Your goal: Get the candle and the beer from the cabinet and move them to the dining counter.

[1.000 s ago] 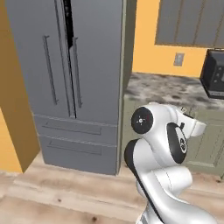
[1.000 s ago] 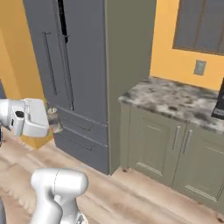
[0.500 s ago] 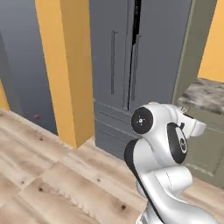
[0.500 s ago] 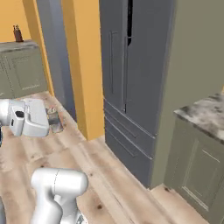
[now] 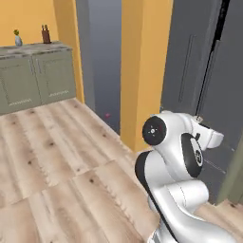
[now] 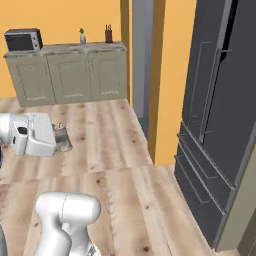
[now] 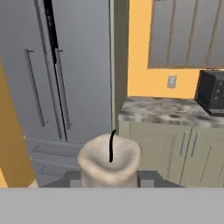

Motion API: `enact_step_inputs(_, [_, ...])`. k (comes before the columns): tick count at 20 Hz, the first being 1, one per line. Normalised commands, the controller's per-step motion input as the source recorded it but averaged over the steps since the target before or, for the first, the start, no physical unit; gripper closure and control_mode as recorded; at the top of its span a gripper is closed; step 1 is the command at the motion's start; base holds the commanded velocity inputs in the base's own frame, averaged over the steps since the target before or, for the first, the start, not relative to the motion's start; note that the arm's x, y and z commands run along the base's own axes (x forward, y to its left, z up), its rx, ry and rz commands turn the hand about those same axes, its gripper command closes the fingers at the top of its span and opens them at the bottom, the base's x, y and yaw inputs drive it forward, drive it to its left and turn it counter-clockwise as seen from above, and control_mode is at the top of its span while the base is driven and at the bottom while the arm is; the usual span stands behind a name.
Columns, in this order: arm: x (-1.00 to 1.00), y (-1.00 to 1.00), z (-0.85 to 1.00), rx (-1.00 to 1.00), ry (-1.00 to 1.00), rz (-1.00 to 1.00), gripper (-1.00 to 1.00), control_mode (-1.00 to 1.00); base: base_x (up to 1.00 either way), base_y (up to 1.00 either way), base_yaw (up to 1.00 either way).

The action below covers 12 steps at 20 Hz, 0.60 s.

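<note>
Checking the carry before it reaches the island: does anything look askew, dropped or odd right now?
Nothing stands out. The candle sits upright between the gripper fingers, wick up. The tall grey fridge beside the robot has its doors slightly ajar, showing a dark gap.

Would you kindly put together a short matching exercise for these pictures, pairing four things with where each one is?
Things:
1. candle
2. microwave
3. wall outlet
4. fridge handles

Places:
A. on the orange wall above the granite worktop
B. upright on the grey double doors
C. held between the fingers of the hand
D. at the left end of the far cabinet run

Pairs: 1-C, 2-D, 3-A, 4-B
</note>
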Motion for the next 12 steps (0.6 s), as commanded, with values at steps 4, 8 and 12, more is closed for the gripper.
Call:
enact_step_inputs(4, [0.0,0.0,0.0,0.0,0.0,0.0,1.0,1.0,0.0,0.0,0.61])
enact_step_inputs(8, [0.0,0.0,0.0,0.0,0.0,0.0,1.0,1.0,0.02,0.0,0.62])
enact_step_inputs(12, [0.0,0.0,0.0,0.0,0.0,0.0,1.0,1.0,0.06,0.0,0.62])
